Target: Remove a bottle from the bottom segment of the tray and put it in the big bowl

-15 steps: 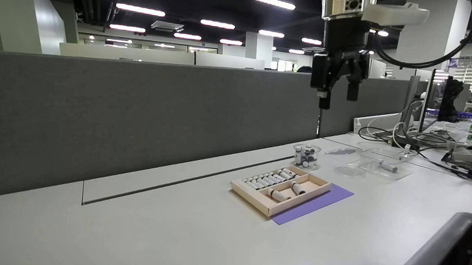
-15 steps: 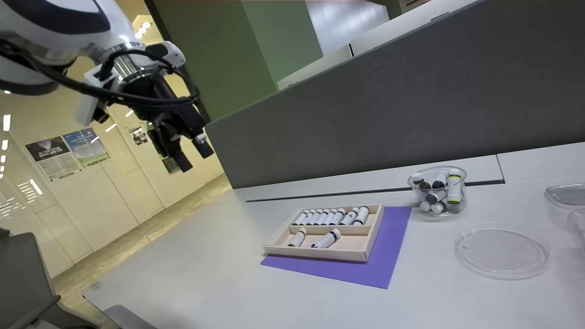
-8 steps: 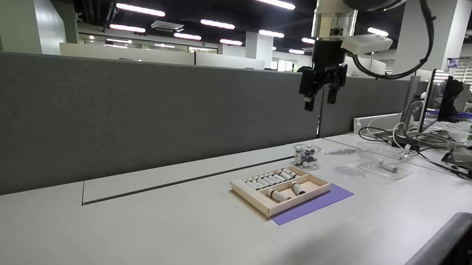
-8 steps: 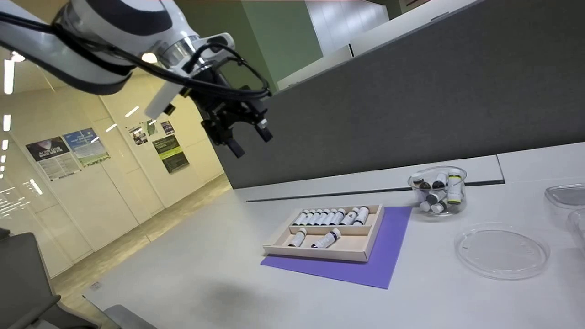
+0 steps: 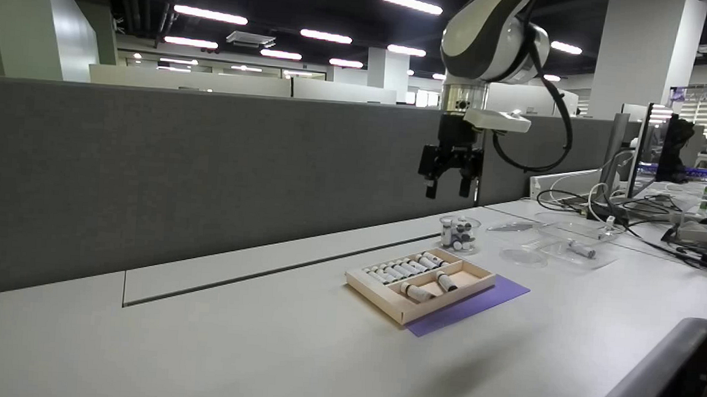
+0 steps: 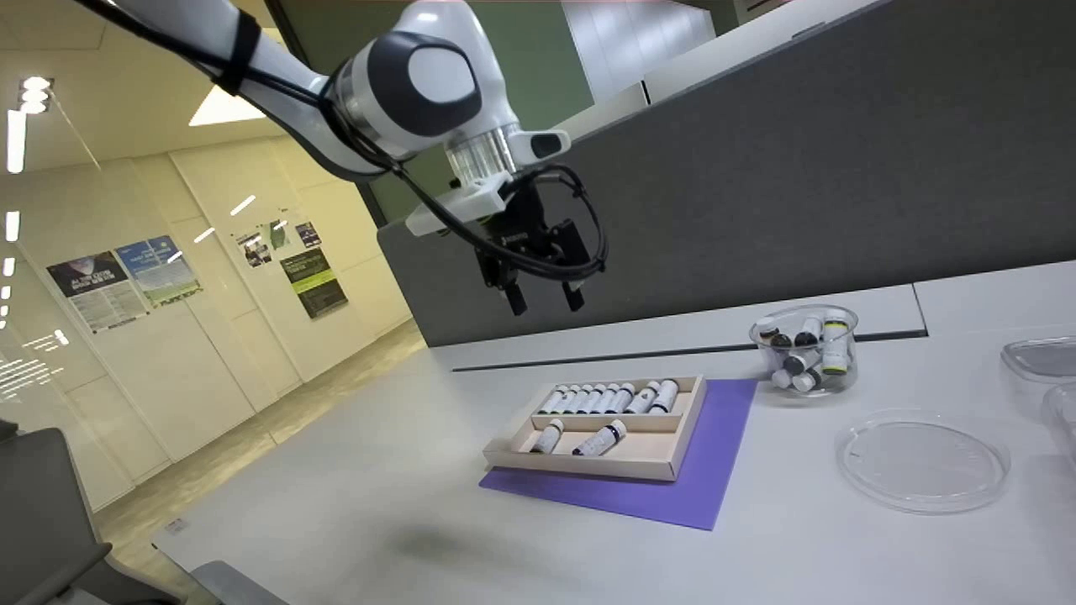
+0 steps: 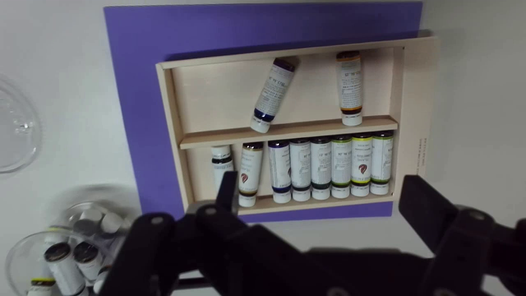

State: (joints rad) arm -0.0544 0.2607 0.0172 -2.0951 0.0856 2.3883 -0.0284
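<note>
The tan tray lies on the table and shows in both exterior views. The wrist view shows it with two segments. One segment holds two loose bottles, a tilted blue-banded one and an orange-banded one. The other segment holds a row of several bottles, one partly hidden by a finger. A clear bowl with several bottles stands beside the tray; the wrist view shows it at lower left. My gripper is open and empty, well above the table.
A purple mat lies under the tray. A clear shallow dish lies near the bowl. More clear dishes, one with a bottle, lie farther along. A grey partition runs along the back. Cables lie on the table.
My open gripper has come lower and moved over toward the tray, leftward in an exterior view and rightward in the opposite view. The tray, bottles and bowl have not moved.
</note>
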